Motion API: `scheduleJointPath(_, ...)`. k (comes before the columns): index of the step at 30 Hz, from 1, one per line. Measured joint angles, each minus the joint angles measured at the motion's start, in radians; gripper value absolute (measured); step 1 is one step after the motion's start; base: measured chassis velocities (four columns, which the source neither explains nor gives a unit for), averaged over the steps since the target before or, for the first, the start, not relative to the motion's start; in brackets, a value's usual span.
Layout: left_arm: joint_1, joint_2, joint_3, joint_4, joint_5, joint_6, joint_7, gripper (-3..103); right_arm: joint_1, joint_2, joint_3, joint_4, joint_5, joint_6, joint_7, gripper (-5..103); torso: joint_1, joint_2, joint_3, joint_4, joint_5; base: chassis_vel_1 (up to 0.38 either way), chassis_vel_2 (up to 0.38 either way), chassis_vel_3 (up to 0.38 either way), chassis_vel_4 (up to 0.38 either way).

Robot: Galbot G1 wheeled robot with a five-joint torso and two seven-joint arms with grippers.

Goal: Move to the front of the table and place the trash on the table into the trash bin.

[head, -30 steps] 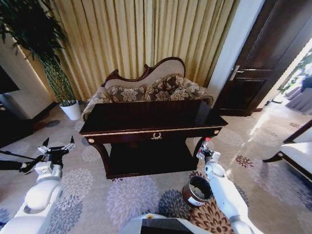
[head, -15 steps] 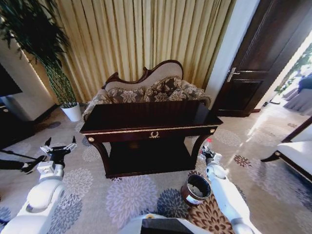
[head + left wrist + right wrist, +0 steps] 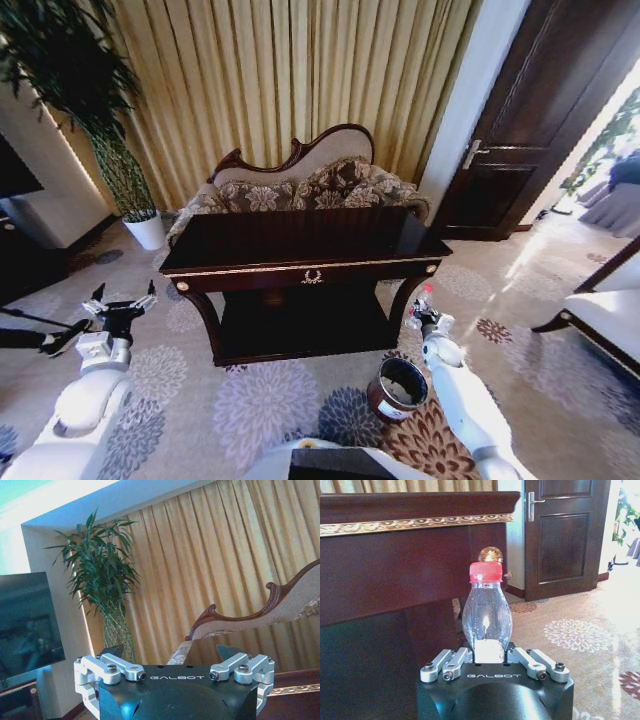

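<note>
Head view nudged right, bottle (image 3: 486, 611) still gripped

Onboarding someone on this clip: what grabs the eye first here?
The dark glossy table with gold trim sits centre, in front of a floral sofa and gold curtains. The right gripper, low by the table's right front leg, is shut on a clear bottle with a red cap, held upright. The round reddish-brown trash bin stands on the carpet beside the right arm; the left gripper is open, out to the left.
</note>
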Motion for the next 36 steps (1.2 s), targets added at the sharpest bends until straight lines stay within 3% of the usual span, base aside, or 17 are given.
scheduleJointPath(7, 0.001, -0.006, 0.003, 0.002, 0.004, -0.001, 0.0, 100, -0.016, 0.002, 0.006, -0.021, -0.015, 0.01, 0.0, 25, 0.0, 0.0, 0.0, -0.0001, 0.0, -0.019, -0.015, 0.014, 0.01)
scheduleJointPath(13, 0.004, -0.008, -0.002, 0.003, 0.004, -0.004, 0.0, 100, -0.04, 0.001, 0.023, -0.137, -0.079, 0.009, 0.0, 25, 0.0, 0.0, 0.0, 0.0002, -0.0001, 0.0, 0.0, 0.0, 0.0)
scheduleJointPath(20, 0.005, -0.024, -0.001, 0.004, 0.005, -0.007, 0.0, 100, -0.064, 0.015, 0.021, -0.28, -0.103, 0.058, 0.0, 25, 0.0, 0.0, 0.0, 0.0, 0.0001, 0.0, 0.0, 0.0, 0.0)
scheduleJointPath(29, 0.004, -0.027, 0.004, 0.002, 0.009, -0.007, -0.001, 100, -0.059, 0.081, 0.02, -0.283, -0.125, 0.081, 0.0, 25, 0.0, 0.0, 0.0, 0.0001, 0.0001, 0.0, 0.0, 0.0, 0.0)
scheduleJointPath(36, 0.014, -0.02, -0.009, 0.004, 0.008, -0.017, -0.001, 100, -0.059, 0.093, 0.019, -0.293, -0.153, 0.081, 0.0, 22, 0.0, 0.0, 0.0, 0.0, -0.0001, 0.0, 0.0, 0.0, 0.0)
